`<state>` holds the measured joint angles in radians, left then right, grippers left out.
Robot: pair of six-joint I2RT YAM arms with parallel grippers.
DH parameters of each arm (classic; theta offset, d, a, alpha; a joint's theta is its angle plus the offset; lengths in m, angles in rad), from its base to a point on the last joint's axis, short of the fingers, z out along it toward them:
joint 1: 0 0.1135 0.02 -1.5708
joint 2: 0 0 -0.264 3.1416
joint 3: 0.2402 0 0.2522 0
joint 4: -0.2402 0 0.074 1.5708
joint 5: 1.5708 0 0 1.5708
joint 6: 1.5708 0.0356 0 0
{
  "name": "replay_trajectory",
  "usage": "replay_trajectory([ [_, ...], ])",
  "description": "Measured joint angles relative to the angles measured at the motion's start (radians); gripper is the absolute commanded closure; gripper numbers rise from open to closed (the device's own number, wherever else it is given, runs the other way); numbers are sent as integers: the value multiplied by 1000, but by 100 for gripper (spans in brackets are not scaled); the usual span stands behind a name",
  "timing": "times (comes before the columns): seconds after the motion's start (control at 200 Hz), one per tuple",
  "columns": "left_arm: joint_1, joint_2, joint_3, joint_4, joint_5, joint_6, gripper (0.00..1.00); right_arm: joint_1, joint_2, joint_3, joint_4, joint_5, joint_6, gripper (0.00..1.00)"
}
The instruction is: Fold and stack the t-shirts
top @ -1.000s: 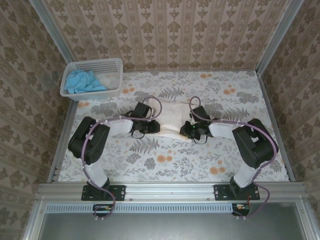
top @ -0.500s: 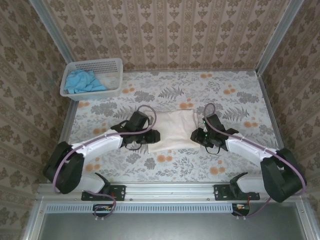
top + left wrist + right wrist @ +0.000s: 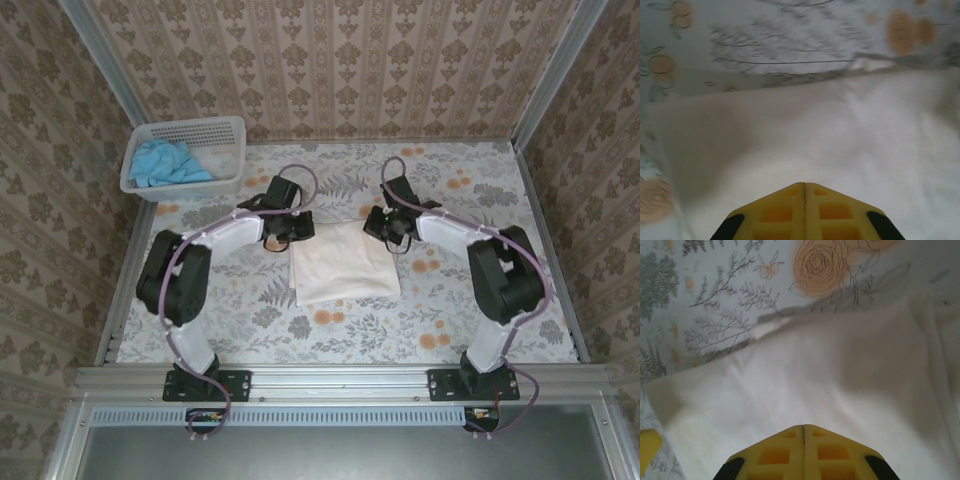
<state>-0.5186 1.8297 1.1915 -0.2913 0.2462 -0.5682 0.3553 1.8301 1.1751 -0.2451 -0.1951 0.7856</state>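
The cream-white t-shirt (image 3: 343, 263) lies folded into a rough square in the middle of the table. My left gripper (image 3: 291, 226) is at its far left corner and my right gripper (image 3: 379, 225) at its far right corner. Both wrist views look down past shut yellow fingers onto the smooth cloth (image 3: 840, 130) (image 3: 830, 370), whose far edge runs just ahead. The left gripper (image 3: 805, 184) and the right gripper (image 3: 804, 426) have their jaws pressed flush, with no cloth bunched between them. The sky-blue t-shirt (image 3: 165, 162) lies crumpled in the basket.
A white perforated basket (image 3: 215, 124) stands at the table's far left corner. The floral tablecloth (image 3: 470, 300) stretches bare to the right of and in front of the folded shirt. Metal rails border the table's left and right sides.
Half a second ago both grippers were lower at the shirt's near sides, arms stretched low. Now they have swung back to its far corners. The shirt sits nearer than a second ago.
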Motion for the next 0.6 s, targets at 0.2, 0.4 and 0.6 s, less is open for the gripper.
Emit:
replay_trajectory([
  [0.2, 108, 123, 29, 26, 72, 6, 94, -78, 151, 86, -17, -26, -5, 97],
  [0.4, 127, 144, 43, 55, 99, 8, 78, -129, 168, 93, -16, -85, -2, 95],
  [0.6, 116, 99, 43, 39, 94, 9, 47, -147, 123, 47, -2, -97, 1, 76],
])
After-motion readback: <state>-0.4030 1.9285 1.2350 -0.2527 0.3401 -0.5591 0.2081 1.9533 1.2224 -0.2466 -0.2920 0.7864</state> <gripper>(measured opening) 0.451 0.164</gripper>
